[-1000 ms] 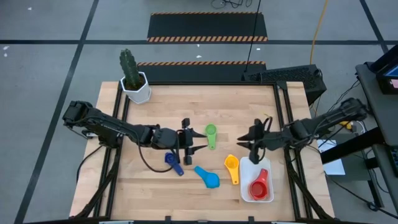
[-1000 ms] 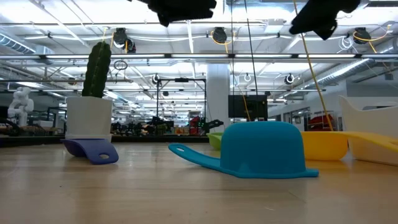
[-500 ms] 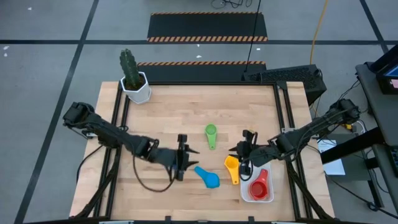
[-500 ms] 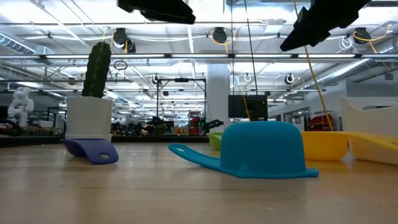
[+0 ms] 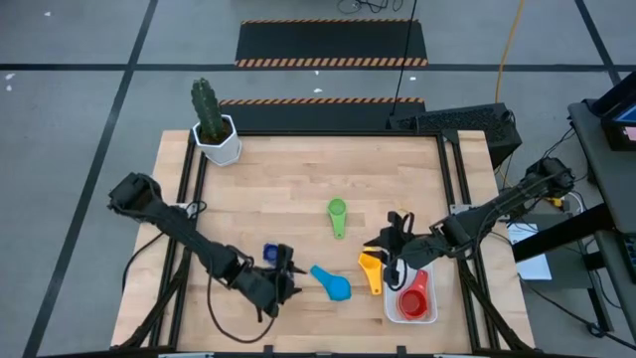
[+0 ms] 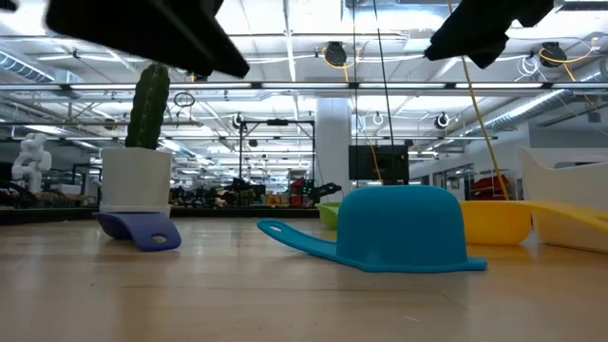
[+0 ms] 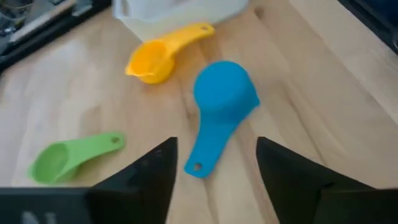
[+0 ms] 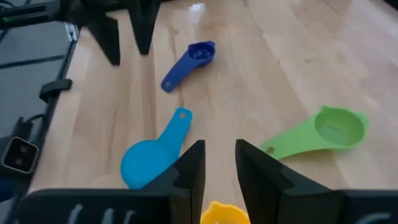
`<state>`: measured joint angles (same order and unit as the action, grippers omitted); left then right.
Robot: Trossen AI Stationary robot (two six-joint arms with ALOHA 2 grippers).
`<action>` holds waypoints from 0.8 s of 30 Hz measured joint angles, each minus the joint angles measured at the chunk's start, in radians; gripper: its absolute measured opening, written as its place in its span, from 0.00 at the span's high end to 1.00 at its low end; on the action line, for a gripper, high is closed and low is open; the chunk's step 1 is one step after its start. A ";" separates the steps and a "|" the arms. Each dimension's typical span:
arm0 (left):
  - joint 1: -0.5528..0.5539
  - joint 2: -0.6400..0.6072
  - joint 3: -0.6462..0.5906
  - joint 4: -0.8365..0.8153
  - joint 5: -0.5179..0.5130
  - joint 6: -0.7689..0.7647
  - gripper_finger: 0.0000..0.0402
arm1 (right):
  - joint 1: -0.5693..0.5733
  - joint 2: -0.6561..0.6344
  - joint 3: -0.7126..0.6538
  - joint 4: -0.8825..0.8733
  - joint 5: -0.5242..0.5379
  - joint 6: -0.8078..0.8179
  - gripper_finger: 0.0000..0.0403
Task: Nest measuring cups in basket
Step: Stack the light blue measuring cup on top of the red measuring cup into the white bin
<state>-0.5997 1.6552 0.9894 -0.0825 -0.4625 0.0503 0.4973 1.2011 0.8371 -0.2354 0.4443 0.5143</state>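
Four measuring cups lie on the wooden table: green [image 5: 337, 212], dark blue [image 5: 270, 255], yellow [image 5: 370, 267], and light blue [image 5: 333, 285], which rests rim down. A red cup [image 5: 412, 298] lies in the white basket [image 5: 429, 283] near the table's right near corner. An orange cup does not show. My left gripper [image 5: 290, 273] is open, hovering just left of the light blue cup [image 7: 221, 106], whose handle points toward it. My right gripper [image 5: 383, 249] is narrowly open above the yellow cup [image 8: 221, 214], beside the basket's far left corner. Neither touches anything.
A white hexagonal pot with a cactus [image 5: 217, 139] stands at the table's far left corner. Black frame rails run along the left and right table edges. Bare wood lies across the far half of the table and along the near edge left of the cups.
My left gripper has swept from the table's middle toward the near edge, past the dark blue cup, and now hangs beside the light blue cup. My right gripper has moved toward the near edge and slightly left, over the yellow cup. The cups have stayed in place.
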 joint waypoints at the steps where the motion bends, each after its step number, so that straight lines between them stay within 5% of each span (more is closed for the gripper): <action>1: -0.003 0.015 0.000 0.002 0.000 0.000 0.41 | 0.006 0.003 0.000 0.002 0.000 0.012 0.80; 7: -0.003 0.075 0.001 0.006 -0.038 0.057 0.34 | 0.048 0.064 0.000 0.131 0.032 0.049 0.80; 14: 0.018 0.158 0.036 -0.018 -0.039 0.265 0.41 | 0.055 0.167 0.000 0.321 0.053 0.044 0.80; 24: 0.095 0.189 0.068 -0.104 -0.039 0.594 0.51 | 0.067 0.193 0.000 0.333 0.109 0.098 0.80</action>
<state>-0.5046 1.8446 1.0576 -0.1865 -0.5011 0.6444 0.5643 1.3945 0.8368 0.0972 0.5537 0.6128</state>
